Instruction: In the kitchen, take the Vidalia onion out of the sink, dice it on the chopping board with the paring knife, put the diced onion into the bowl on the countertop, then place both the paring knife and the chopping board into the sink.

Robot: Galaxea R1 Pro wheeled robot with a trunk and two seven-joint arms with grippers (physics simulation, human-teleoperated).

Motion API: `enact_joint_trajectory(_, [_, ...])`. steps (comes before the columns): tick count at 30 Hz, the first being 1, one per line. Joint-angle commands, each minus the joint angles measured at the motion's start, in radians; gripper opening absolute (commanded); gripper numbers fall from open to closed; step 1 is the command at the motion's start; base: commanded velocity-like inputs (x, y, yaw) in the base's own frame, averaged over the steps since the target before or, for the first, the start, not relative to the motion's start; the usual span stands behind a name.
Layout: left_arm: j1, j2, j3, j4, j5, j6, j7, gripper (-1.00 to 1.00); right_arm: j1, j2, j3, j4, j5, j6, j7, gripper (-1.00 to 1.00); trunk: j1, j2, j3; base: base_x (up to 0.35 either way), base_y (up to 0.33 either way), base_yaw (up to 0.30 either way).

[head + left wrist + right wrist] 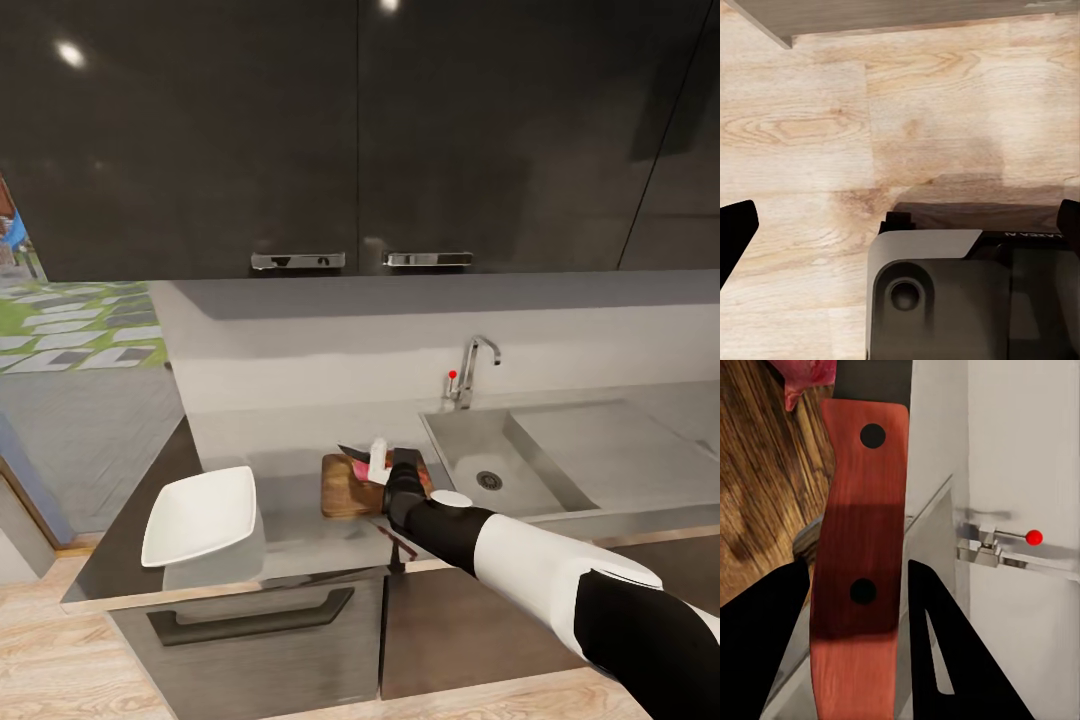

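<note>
Over the chopping board (345, 488), on the countertop (300, 545) between the bowl (200, 513) and the sink (490, 465), the right gripper (392, 467) was working. From the right wrist camera, its two dark fingers (945, 660) stood on both sides of the red handle of the paring knife (862, 555), so I judged it closed on the knife. The Vidalia onion (802, 376) was out of the basin and lay on the wood just beyond the handle, as a pink piece near the blade.

The step was probably the dicing. To do it well, the blade should come down straight onto the bulb, with the handle kept firm between the fingers so it does not turn. The bulb is small and round, so it could roll away; the cut should press it into the board and not push it to the side.

The left gripper (900, 225) hung over the wooden floor (832, 112), its tips far apart and holding nothing.
</note>
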Motion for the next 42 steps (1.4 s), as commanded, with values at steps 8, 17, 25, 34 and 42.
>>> enact_joint_trajectory(8, [-0.002,0.000,-0.003,0.005,0.006,-0.008,0.001,1.00,-0.002,0.001,0.036,0.023,0.005,0.004,0.001,-1.00,0.001,-0.002,-0.002,0.000,0.000,0.000])
enact_joint_trajectory(17, [-0.002,0.000,-0.003,0.005,0.006,-0.008,0.001,1.00,-0.002,0.003,0.043,0.020,0.009,0.000,-0.002,-1.00,0.001,-0.002,-0.002,0.037,0.003,0.000])
enact_joint_trajectory(25, [-0.002,0.000,-0.003,0.005,0.006,-0.008,0.001,1.00,-0.002,0.001,0.041,0.004,0.015,0.000,-0.005,-1.00,0.001,-0.002,-0.002,0.000,0.000,0.000])
enact_joint_trajectory(34, [-0.002,0.000,-0.003,0.005,0.006,-0.008,0.000,1.00,-0.002,-0.037,-0.003,-0.162,0.018,0.030,-0.007,-1.00,0.001,-0.002,-0.002,0.000,0.000,0.000])
enact_joint_trajectory(42, [-0.002,0.000,-0.003,0.005,0.006,-0.008,0.000,1.00,-0.002,-0.094,-0.035,-0.246,0.021,0.102,-0.008,-1.00,0.001,-0.002,-0.002,0.000,-0.001,0.000])
